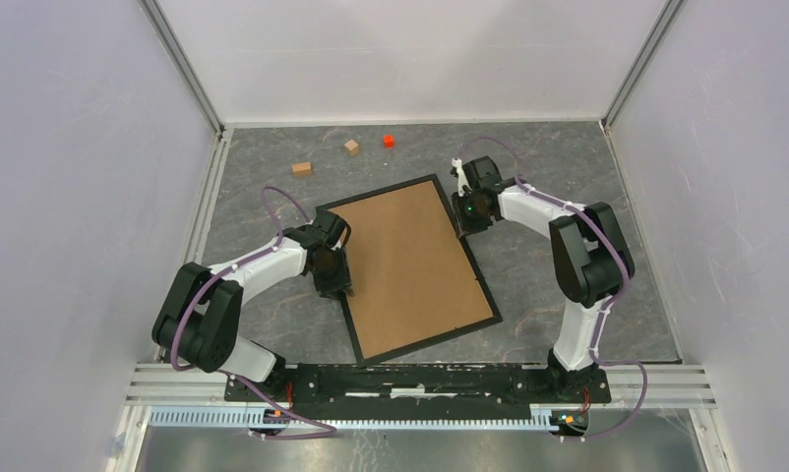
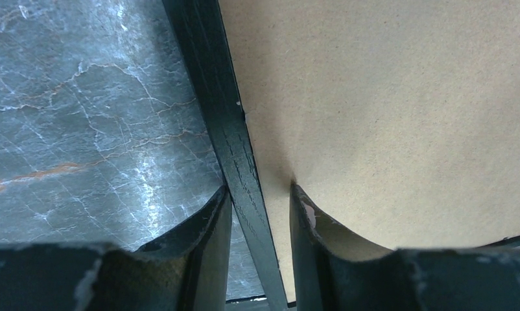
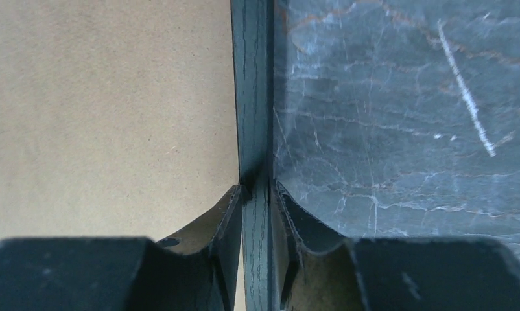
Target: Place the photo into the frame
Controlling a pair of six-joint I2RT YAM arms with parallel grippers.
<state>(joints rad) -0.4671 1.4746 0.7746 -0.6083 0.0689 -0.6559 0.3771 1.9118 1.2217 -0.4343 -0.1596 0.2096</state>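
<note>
Lying flat on a grey, white-veined, marble-patterned table point(image 1: 587, 177), the frame point(image 1: 430, 339) is seen from behind. It is a large rectangle with a thin black rail of faint wood grain, filled by a matte brown fibreboard backing point(image 1: 410, 265), and it is set askew between the two grippers. The left gripper point(image 2: 257, 194) is placed astride one long rail with its dark, curved fingers held apart. Its outer finger point(image 2: 205, 233) is pressed against the rail's outside, while a sliver of board is left showing between the rail and the inner finger. The right gripper point(image 3: 257, 188) is clamped on the opposite rail, near the far corner, with both fingers tight against it. The frame's front is turned downward and hidden, so what is held beneath the backing cannot be told. In both wrist views the frame is cut off by the picture edges. Well beyond the grippers, by the back wall, two small wooden blocks point(image 1: 302, 168) point(image 1: 351, 147) and one red cube point(image 1: 388, 141) are scattered.
</note>
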